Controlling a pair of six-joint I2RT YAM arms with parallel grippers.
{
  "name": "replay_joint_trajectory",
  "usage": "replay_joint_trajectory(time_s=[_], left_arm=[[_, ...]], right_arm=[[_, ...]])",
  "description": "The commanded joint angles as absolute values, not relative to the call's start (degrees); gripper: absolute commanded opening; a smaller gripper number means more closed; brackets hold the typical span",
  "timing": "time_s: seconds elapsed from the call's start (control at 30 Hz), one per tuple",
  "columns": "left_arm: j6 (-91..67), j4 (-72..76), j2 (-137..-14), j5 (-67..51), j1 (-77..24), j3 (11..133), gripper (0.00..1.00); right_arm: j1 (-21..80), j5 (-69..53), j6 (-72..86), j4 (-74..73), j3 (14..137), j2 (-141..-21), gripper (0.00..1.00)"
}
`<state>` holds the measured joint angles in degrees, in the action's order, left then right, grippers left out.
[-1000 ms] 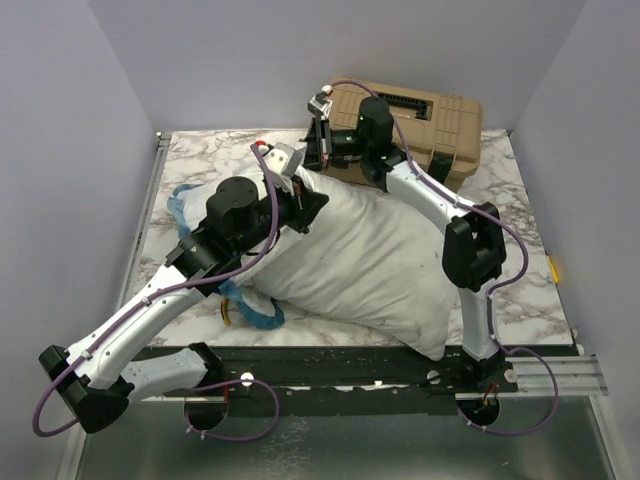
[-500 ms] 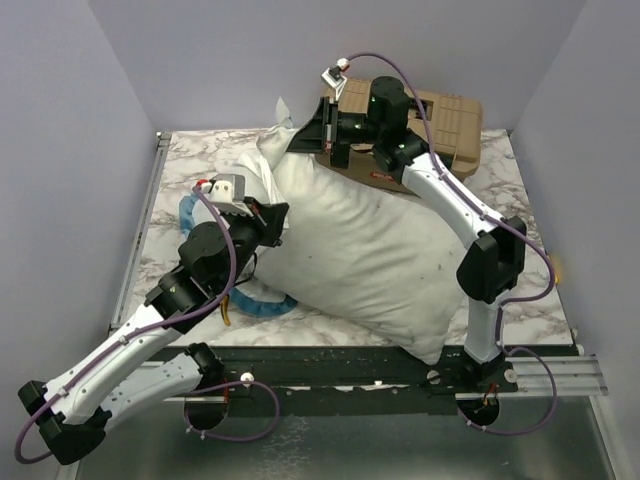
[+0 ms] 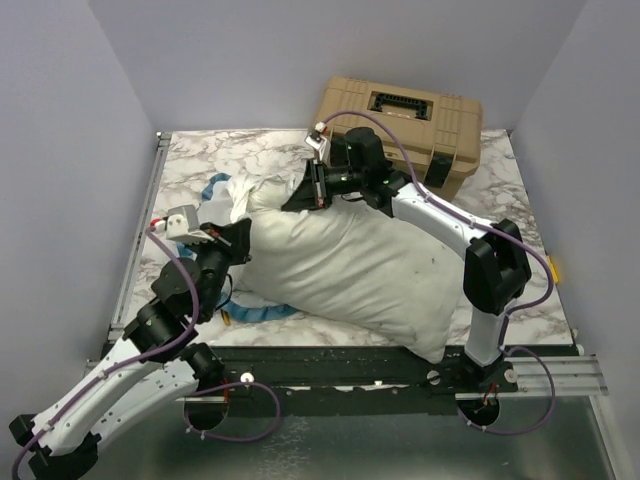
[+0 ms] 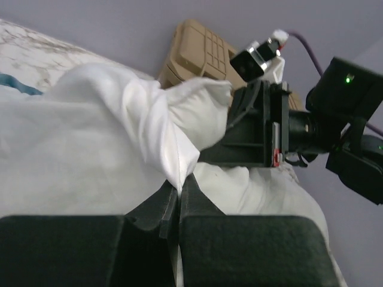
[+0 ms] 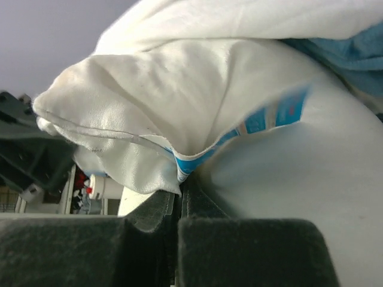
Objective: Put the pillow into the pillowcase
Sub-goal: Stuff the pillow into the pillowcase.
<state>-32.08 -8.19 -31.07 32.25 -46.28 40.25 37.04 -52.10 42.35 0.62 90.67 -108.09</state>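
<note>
ROOM: you have plain lilac-grey walls [image 3: 250, 60] closing in left, back and right | TABLE: white marble-pattern top [image 3: 200, 165]; metal rails [image 3: 560, 372] along its left and near edges | FURNITURE: tan hard case [image 3: 400, 110] at your far right corner, near the back wall | LIGHT: even; soft shadows

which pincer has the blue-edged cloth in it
The right pincer: the pillowcase hem, blue and white, runs into its shut jaws. The left pincer pinches only plain white cloth.
</note>
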Motion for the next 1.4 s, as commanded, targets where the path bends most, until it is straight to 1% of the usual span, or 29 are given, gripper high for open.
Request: replay_joint_trajectory(time_s=[0.0,0.13,0.3,0.47,0.67,0.77,0.9,1.07,1.1,1.27,1.3,1.37], left_arm=[[-32.26,-11.97,-27.54,41.01,-46.74,41.67,0.00],[-27.88,-14.38,-28.68,40.25,-46.75,45.12,0.00],[-24.67,-16.40,-33.21,37.60,-46.75,49.82,0.00],[-22.49,-16.34,-37.67,33.82,-46.75,53.40,0.00],[-18.25,-15.94,-41.73,29.93,-46.75,58.78,0.00],[-16.40,-14.58,-44.33,25.21,-46.76,62.51,0.00],[-14.53,-13.63,-50.61,16.34,-46.75,69.20,0.00],[-15.71,-13.52,-60.01,2.92,-46.84,75.80,0.00],[-16.48,-13.49,-61.03,1.65,-46.80,76.07,0.00],[-20.64,-13.40,-60.73,1.69,-47.02,71.08,0.00],[-20.73,-13.20,-60.06,2.61,-47.10,69.83,0.00],[-20.59,-12.83,-59.01,6.65,-47.06,68.14,0.00]], right_arm=[[37.62,-57.91,33.24,-9.18,87.82,-105.38,0.00],[39.88,-59.15,27.06,-16.86,87.15,-105.75,0.00],[43.60,-59.02,19.64,-27.82,89.52,-107.71,0.00],[45.71,-58.43,23.65,-24.38,91.14,-108.27,0.00],[47.14,-58.31,32.40,-20.93,99.28,-112.54,0.00],[47.72,-58.83,38.58,-16.27,102.83,-115.47,0.00],[48.83,-60.13,43.88,-14.75,110.67,-121.27,0.00],[47.53,-59.05,51.51,-4.44,111.96,-123.20,0.00],[46.70,-59.03,54.23,-0.03,110.79,-122.76,0.00],[40.23,-58.99,73.82,28.82,101.61,-119.95,0.00],[38.59,-58.98,75.61,31.31,101.58,-119.70,0.00],[36.44,-58.84,75.24,30.75,103.50,-118.84,0.00]])
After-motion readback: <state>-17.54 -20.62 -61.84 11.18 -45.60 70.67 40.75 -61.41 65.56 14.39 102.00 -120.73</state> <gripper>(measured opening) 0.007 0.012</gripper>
